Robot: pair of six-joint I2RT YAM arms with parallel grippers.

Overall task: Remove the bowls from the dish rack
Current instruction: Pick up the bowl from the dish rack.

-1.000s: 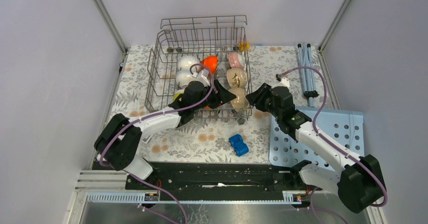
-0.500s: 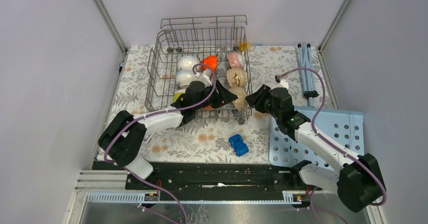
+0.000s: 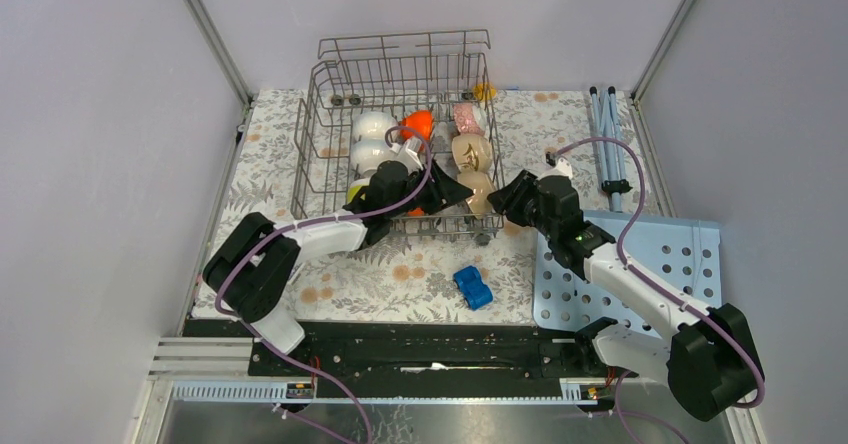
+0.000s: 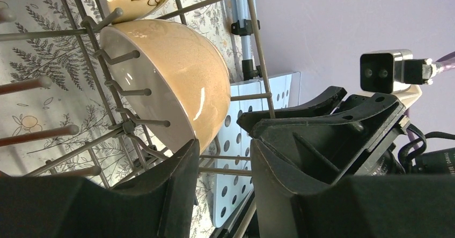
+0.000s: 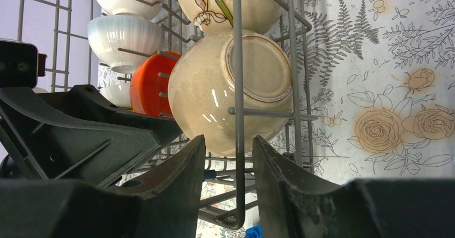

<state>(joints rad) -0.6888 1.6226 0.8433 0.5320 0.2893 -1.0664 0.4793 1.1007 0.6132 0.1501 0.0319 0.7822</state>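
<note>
Bowls [image 3: 371, 125] of glossy ceramic, among them ribbed white, orange and painted ones, stand on edge between the upright tines of the grey wire rack [image 3: 405, 69]. The rack sits at the far edge of the flower-print tabletop [image 3: 400, 274], a little left of its middle. At the rack's near right corner a speckled beige bowl [image 5: 214, 104], round and smooth, lies with its axis level, running left to right. Its foot ring faces the right edge and its mouth the left. The left arm stretches in from the near left, forearm low. Its black claw [image 4: 222, 144] is among the rack's wires, pointing right at the bowl's rim, fingers parted and holding nothing. The right arm reaches from the near right. Its claw [image 5: 229, 140] is just outside the rack's right wire wall, aimed at the bowl's foot, likewise parted and empty.
</note>
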